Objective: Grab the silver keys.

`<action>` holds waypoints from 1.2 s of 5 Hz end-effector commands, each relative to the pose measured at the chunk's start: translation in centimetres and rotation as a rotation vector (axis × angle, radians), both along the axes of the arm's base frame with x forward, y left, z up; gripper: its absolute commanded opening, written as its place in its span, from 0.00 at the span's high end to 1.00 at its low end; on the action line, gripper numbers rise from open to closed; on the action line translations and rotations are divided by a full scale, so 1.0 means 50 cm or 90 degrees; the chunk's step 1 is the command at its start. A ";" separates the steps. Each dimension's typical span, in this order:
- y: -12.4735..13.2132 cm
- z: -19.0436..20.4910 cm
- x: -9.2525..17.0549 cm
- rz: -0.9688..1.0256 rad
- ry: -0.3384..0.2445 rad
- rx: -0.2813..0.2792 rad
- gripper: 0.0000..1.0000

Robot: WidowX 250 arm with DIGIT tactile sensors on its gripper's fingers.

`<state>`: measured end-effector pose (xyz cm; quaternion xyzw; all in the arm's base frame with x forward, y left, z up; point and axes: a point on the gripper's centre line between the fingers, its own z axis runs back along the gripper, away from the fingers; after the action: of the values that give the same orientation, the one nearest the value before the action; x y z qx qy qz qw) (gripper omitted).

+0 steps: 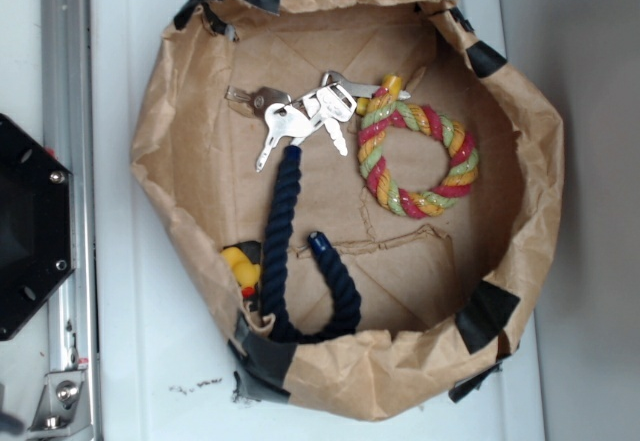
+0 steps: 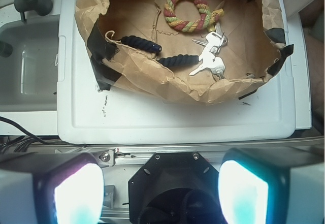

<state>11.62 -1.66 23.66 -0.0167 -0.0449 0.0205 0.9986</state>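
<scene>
Silver keys [image 1: 300, 113] lying on the floor of a crumpled brown paper basin [image 1: 170, 151], toward its far side in the exterior view, blades fanned out. Just right of them, touching at one blade, a multicoloured rope ring [image 1: 420, 161]. Near side of the keys: a dark navy rope [image 1: 283, 231] bent in a U, one end just beside the bunch. Yellow toy [image 1: 240, 266] tucked against the left paper wall. Black tape patches [image 1: 487, 313] on the rim. Basin resting on a white surface [image 1: 150, 381]. In the wrist view, fingers [image 2: 78, 193] spread wide apart, holding nothing, well apart from the keys, back beyond the surface edge.
</scene>
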 end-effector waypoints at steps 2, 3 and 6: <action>0.013 -0.029 0.088 0.063 -0.006 -0.023 0.00; 0.030 -0.061 0.139 0.102 -0.050 -0.037 0.00; 0.099 -0.219 0.251 0.248 -0.119 0.013 0.00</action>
<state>23.71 2.26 11.64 -0.0012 -0.1195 0.1999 0.9725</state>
